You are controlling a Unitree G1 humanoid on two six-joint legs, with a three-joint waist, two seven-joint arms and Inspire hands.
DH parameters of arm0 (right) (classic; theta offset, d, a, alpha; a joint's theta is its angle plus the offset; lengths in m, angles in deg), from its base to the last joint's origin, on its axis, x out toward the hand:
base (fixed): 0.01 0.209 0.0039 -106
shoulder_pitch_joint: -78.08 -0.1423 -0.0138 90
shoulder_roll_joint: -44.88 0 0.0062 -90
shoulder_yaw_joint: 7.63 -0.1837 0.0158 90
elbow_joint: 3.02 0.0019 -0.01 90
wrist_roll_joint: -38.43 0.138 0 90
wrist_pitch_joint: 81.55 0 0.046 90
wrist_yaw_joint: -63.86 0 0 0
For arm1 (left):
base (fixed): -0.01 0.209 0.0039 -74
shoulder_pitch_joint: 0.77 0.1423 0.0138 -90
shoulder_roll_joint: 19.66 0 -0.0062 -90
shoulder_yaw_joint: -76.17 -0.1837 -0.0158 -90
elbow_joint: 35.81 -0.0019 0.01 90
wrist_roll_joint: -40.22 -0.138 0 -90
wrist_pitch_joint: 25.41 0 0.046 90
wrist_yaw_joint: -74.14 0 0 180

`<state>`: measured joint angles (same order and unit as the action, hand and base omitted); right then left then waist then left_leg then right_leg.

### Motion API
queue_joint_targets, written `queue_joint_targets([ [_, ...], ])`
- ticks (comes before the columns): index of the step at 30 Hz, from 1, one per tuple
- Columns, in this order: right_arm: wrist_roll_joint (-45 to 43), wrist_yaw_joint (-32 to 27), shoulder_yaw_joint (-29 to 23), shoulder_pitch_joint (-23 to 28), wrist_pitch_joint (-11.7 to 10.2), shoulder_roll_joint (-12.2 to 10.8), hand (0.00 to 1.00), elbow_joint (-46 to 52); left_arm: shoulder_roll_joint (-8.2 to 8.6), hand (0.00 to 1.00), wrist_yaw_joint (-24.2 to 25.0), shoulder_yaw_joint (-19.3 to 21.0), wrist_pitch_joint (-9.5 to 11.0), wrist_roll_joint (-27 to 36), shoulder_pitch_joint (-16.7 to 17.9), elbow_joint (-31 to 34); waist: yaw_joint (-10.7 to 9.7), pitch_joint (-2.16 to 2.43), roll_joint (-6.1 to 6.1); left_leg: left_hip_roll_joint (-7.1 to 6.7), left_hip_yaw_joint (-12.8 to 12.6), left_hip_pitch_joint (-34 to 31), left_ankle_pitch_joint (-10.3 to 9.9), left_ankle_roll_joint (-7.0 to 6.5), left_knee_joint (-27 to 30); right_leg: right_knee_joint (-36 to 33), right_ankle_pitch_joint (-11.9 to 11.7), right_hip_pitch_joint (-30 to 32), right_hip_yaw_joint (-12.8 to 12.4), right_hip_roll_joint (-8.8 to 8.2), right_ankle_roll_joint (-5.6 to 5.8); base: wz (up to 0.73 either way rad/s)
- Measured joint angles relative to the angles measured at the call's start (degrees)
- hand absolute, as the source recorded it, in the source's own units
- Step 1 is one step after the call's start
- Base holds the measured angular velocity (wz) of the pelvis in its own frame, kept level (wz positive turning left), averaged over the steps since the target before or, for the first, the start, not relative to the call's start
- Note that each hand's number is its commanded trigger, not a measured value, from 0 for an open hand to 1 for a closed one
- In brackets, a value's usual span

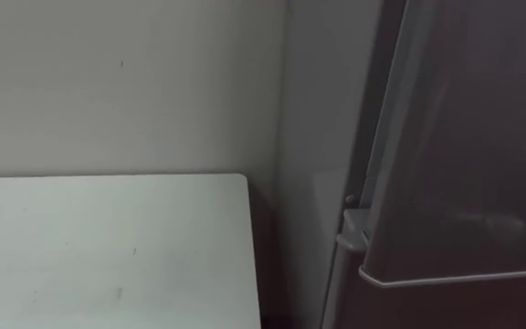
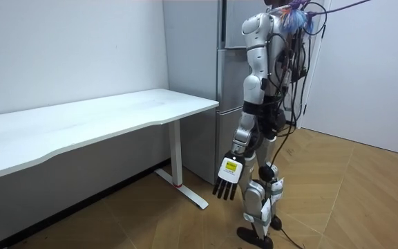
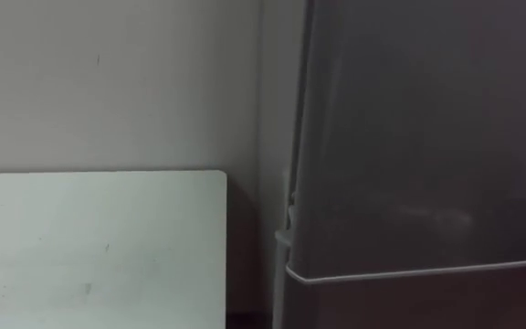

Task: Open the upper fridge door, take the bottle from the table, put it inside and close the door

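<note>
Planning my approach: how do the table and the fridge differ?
The table is white with a low, flat top; the fridge is grey and rises well above it. The table stands on thin legs, open underneath; the fridge is a solid box to the floor. Both stand side by side against the wall.

**Eye views.** Dim, even light. The pale grey painted wall (image 1: 126, 82) darkens toward the corner. The white flat tabletop (image 1: 108, 247) is the brightest area, with a matt surface. The tall dark grey metal fridge door (image 1: 464, 137) reads almost black. It shows a faint pale reflection low on its face and a thin bright line along its lower edge. Deep shadow fills the gap between tabletop and fridge door.

**Room view.** Bright, diffuse light from above. A soft shadow lies on the wall beneath the tabletop. The brown wooden herringbone floor (image 2: 337, 194) carries a mild sheen.
</note>
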<state>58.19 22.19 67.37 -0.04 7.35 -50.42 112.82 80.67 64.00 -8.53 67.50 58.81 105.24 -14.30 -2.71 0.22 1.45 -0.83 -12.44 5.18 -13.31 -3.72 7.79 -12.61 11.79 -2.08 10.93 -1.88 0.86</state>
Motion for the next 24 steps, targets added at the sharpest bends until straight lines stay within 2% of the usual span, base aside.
queue_joint_targets([
  [10,0.0,1.9,1.9,-0.1,0.1,-0.1,0.00,0.0,0.25,0.00,0.8,-1.1,0.0,2.0,0.0,0.0,0.2,-0.05,-0.11,0.13,-0.7,0.1,0.1,0.16,0.0,0.0,-0.1,0.0,0.0,0.08,-0.24,-0.02],
  [16,-1.6,5.3,2.6,-0.6,0.1,-2.7,0.00,0.0,0.12,0.00,0.9,-1.5,0.2,2.0,-0.2,0.0,0.2,-0.10,-0.01,0.28,-1.5,0.4,0.1,0.19,-0.1,0.0,-0.3,0.1,-0.2,0.23,-0.49,-0.10],
  [24,-2.6,5.8,6.3,-0.8,-0.2,-3.8,0.00,0.2,-1.68,0.00,1.0,-6.4,0.4,1.8,-0.4,-0.4,0.8,-0.12,0.24,0.86,-1.6,0.1,-0.2,0.66,0.0,-0.1,-1.0,0.9,-1.5,1.04,-1.23,-0.13],
])
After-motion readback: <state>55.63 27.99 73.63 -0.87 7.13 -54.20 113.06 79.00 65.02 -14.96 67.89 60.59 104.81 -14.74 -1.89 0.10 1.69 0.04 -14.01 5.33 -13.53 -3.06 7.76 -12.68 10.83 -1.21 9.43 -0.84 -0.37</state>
